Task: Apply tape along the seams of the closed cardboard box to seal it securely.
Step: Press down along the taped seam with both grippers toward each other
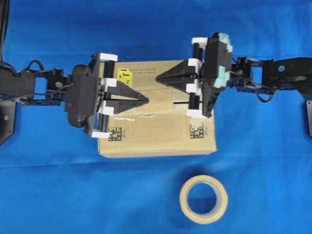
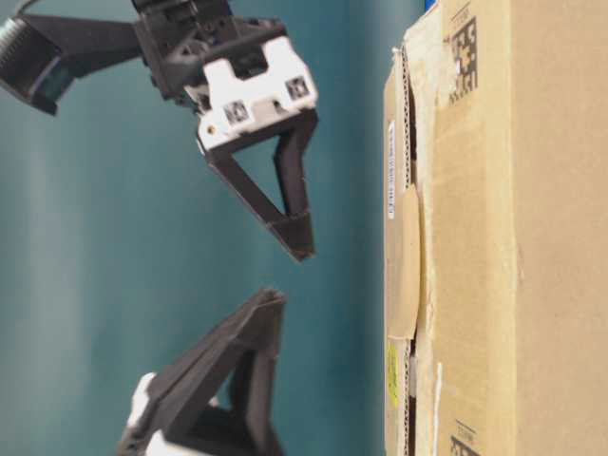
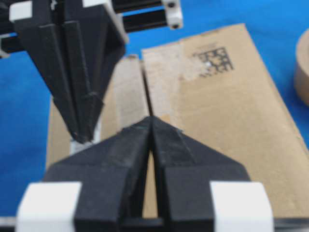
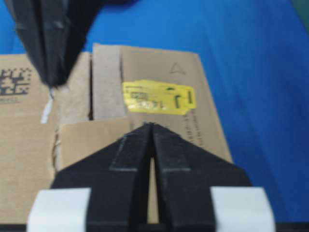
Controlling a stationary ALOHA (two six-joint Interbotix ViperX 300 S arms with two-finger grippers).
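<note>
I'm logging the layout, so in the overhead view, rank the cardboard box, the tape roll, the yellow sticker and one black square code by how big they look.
Largest to smallest in the overhead view:
1. cardboard box
2. tape roll
3. yellow sticker, partly hidden by the left claw
4. black square code
The last two look close, so their order is unsure.

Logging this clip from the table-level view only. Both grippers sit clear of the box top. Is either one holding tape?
Observer: No. Each wrist view shows its own jaws shut with nothing between them, on the left gripper and the right gripper.
Operator: Where is the roll? I can't see it.
Observer: The overhead view shows the tape roll lying flat on the blue table. It is apart from the cardboard box, off the long side nearest the square codes.
</note>
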